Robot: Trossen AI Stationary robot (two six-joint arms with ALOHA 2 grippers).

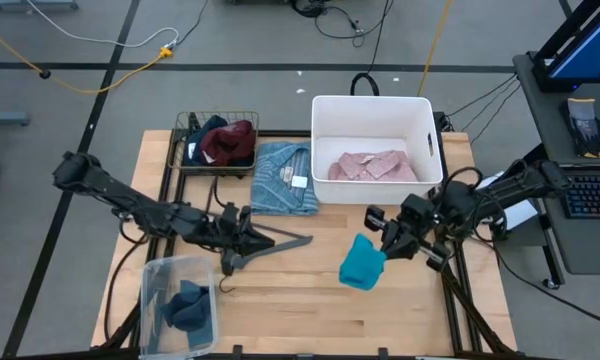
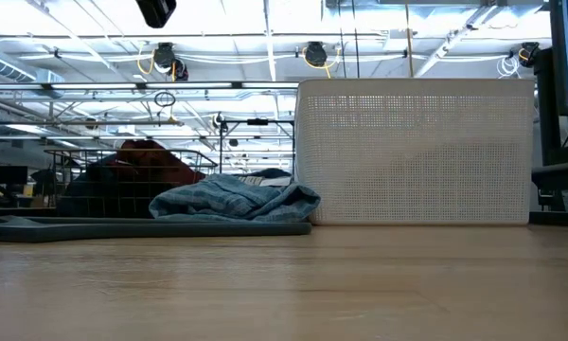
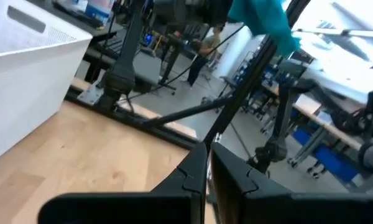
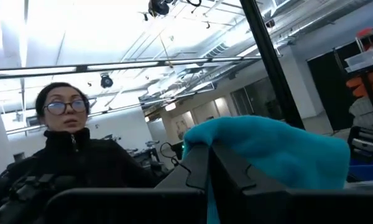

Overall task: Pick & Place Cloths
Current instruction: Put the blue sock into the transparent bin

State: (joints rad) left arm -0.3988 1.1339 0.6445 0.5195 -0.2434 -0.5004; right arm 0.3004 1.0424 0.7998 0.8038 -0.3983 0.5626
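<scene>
At the lower right of the overhead frame, our right hand (image 1: 388, 243) is lifted above the bench (image 1: 310, 300) and pinches the small teal cloth (image 1: 362, 262), which hangs from the fingers clear of the wood; the right wrist view shows the same teal fabric (image 4: 267, 149) bunched around the closed fingertips. Our left hand (image 1: 242, 243) waits at centre left of the frame, well above the bench beside the grey clothes hanger (image 1: 280, 242), its fingers pressed together on nothing we can make out. We judge the task partly done: the pink shirt (image 1: 372, 165) already lies in the white bin (image 1: 327, 110) at upper centre, and a slate-blue piece (image 1: 187, 305) sits in the clear plastic container (image 1: 152, 275) at lower left. Left to move, as far as we can tell, are the light blue striped shirt (image 1: 283, 178) lying on the bench just left of the bin, and the maroon (image 1: 230, 140) and dark navy (image 1: 204, 135) pieces heaped in the wire basket (image 1: 188, 122) at upper left.
</scene>
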